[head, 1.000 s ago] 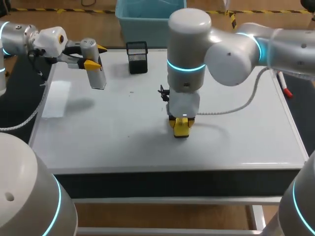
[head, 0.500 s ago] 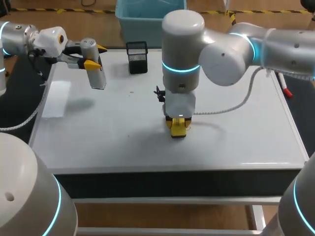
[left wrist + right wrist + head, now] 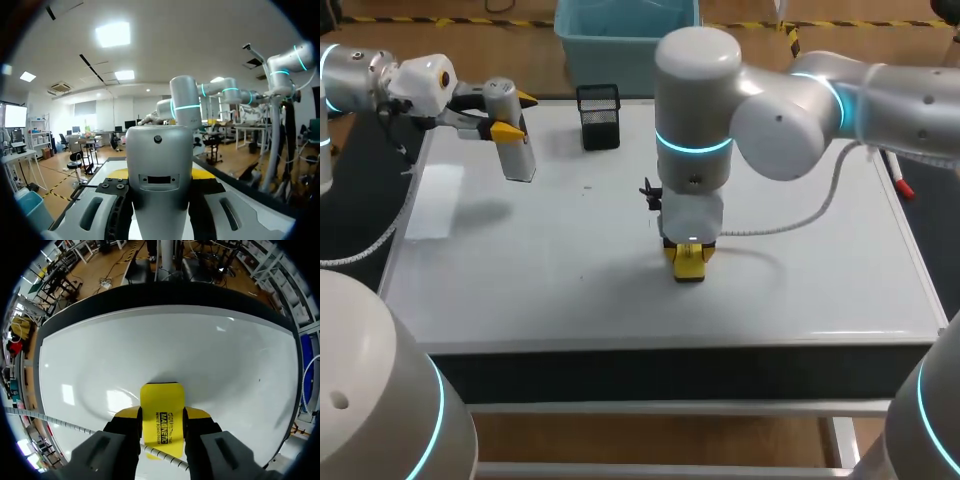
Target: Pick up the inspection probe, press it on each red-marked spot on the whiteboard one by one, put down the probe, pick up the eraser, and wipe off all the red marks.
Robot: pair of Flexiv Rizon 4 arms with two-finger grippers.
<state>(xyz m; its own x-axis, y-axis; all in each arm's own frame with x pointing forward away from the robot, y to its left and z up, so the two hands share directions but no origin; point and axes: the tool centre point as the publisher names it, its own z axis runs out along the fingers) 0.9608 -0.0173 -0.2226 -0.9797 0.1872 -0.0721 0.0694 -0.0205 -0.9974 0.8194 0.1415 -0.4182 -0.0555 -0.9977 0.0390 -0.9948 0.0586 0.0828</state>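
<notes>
Squarely at mid-board, the flat yellow eraser (image 3: pixel 689 262) sits pressed on the glossy whiteboard (image 3: pixel 570 280), pinched from both sides by the right claw (image 3: pixel 161 416). Over the far left corner the left claw (image 3: pixel 513 115) clamps the smooth grey rounded probe (image 3: pixel 517 150), held above the board; a black mesh cup (image 3: pixel 599 117) stands nearby.

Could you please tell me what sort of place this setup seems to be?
Probably a robotics test bench: a whiteboard tabletop, the left gripper shut on an inspection probe, and the right gripper holding a yellow eraser against the board.
</notes>
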